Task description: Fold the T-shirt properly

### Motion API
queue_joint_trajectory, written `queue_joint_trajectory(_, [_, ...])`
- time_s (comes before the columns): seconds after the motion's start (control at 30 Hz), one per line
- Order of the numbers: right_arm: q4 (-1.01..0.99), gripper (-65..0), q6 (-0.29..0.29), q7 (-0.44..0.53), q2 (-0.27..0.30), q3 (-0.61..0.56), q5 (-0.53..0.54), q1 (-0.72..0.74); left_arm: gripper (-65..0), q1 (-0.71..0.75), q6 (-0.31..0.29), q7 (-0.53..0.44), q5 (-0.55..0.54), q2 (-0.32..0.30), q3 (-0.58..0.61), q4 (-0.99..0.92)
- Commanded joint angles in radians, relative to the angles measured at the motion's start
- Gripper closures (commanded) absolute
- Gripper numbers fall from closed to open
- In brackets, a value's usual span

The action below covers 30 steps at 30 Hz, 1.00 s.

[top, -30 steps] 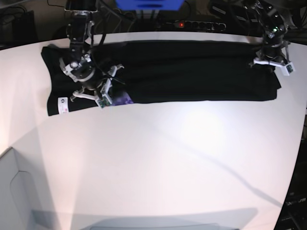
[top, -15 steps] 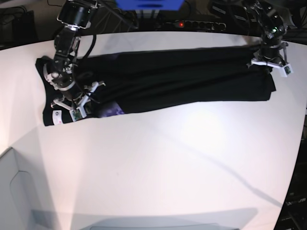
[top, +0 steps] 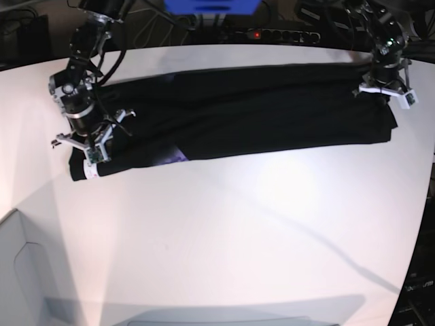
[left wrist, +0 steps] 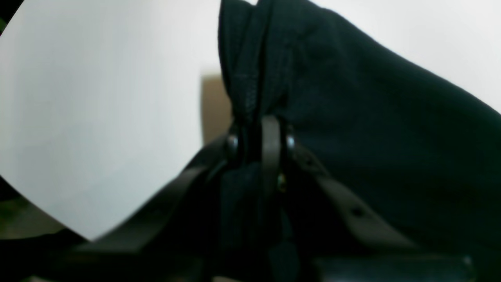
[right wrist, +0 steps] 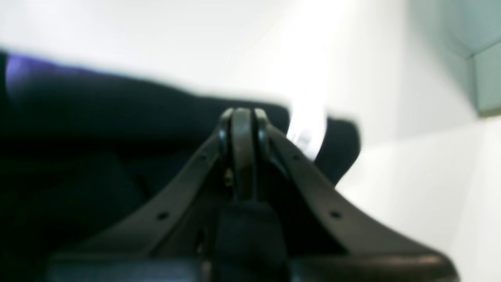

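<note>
The black T-shirt (top: 272, 112) lies stretched in a long folded band across the far side of the white table (top: 224, 231). A bit of its purple print (top: 178, 157) shows at the near edge. In the base view my right gripper (top: 90, 155) sits at the band's left end, shut on the cloth. Its wrist view shows the shut fingertips (right wrist: 242, 117) against the black fabric (right wrist: 98, 117), with a white label (right wrist: 306, 133) just beyond. My left gripper (top: 383, 90) holds the right end. There the T-shirt (left wrist: 372, 117) is bunched and pinched between the shut fingers (left wrist: 270, 137).
A power strip with a red light (top: 255, 34) and cables lie behind the table's far edge. A blue object (top: 211, 5) sits at the top. A pale box wall (top: 20, 272) stands at the near left corner. The table's right edge (top: 425, 224) curves inward.
My right gripper has moved left and then a little nearer, taking the shirt's left end with it, so the band now slants. The left gripper has stayed nearly still.
</note>
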Motion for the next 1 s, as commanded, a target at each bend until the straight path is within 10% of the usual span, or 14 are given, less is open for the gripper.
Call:
queue_joint_trajectory(0.0, [0.003,0.0,-0.010,0.024,0.002,-0.001,0.015,0.006,0.0,-0.003,0.003,-0.028,-0.006,-0.014,-0.007,0.039])
queue_joint_trajectory(0.4, [-0.095,0.0,-0.010,0.026,0.002,0.000,0.015,0.000,0.0,0.020,0.003,-0.027,-0.006,0.124,0.079,0.303])
queue_joint_trajectory(0.97, [-0.088,0.0,-0.010,0.026,0.002,0.000,0.015,0.001,0.0,0.084,0.018,-0.024,0.072,0.119,0.813,0.284])
